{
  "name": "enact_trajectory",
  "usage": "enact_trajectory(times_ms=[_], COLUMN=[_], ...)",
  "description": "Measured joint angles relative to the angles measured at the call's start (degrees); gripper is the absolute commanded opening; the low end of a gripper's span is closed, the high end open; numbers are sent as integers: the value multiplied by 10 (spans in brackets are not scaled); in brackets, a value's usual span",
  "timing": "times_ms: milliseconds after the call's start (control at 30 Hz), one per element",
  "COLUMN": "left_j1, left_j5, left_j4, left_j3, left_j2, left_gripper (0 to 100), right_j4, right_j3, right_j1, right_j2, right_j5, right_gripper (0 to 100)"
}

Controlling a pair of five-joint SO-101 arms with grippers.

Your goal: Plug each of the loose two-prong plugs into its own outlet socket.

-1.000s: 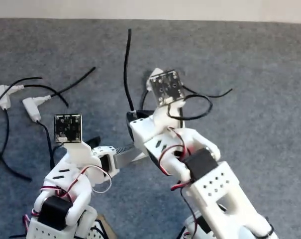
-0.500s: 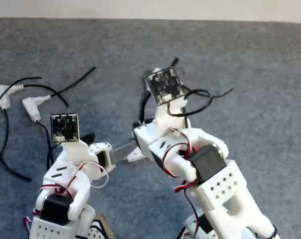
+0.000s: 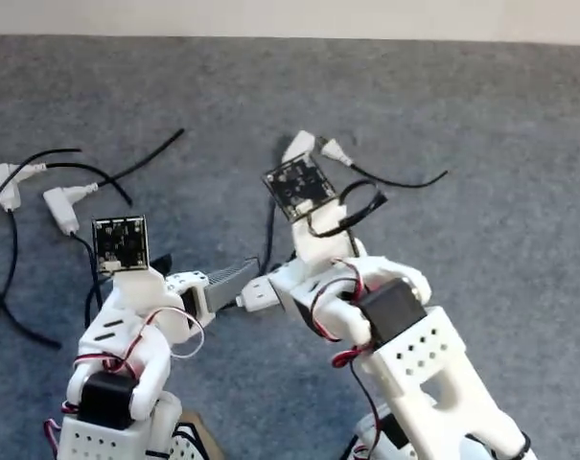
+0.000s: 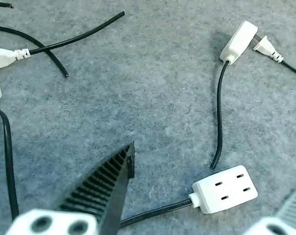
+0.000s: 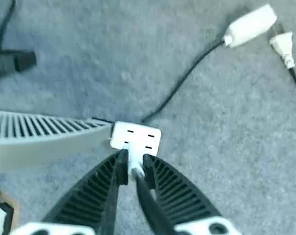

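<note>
Left gripper (image 3: 213, 278): jaws spread wide, one ribbed jaw beside white two-socket plastic outlet block (image 5: 136, 135). Right gripper (image 5: 134, 164) pinches small white two-prong plug (image 5: 134, 155). Block just ahead at its 12 o'clock, long axis 9–3. Right arm nearer.

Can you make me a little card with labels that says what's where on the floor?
floor: grey carpet
outlet: white, lying slots up, all four slots empty
left end effector: open wide, its pale finger at the outlet's corner
right end effector: shut on a plug, at the outlet's near edge
loose plug: farther off, right beside a white block on a black cord
job so far: no plug is in the outlet yet
</note>
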Motion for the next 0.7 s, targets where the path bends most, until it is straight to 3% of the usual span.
enact_trajectory(times_ms=[300,533,700], left_j1=[1,-1,-68], left_j5=[1,1,10], left_j4=[0,0,0], left_j3=[0,9,37], left_j2=[0,-1,-2], left_gripper=[475,474,474], right_j4=[-16,-81,-156], right_j3=[2,19,88], right_j1=[33,55,55], right_j2=[0,0,1], right_j5=[-3,-101,-153], right_gripper=[4,4,4])
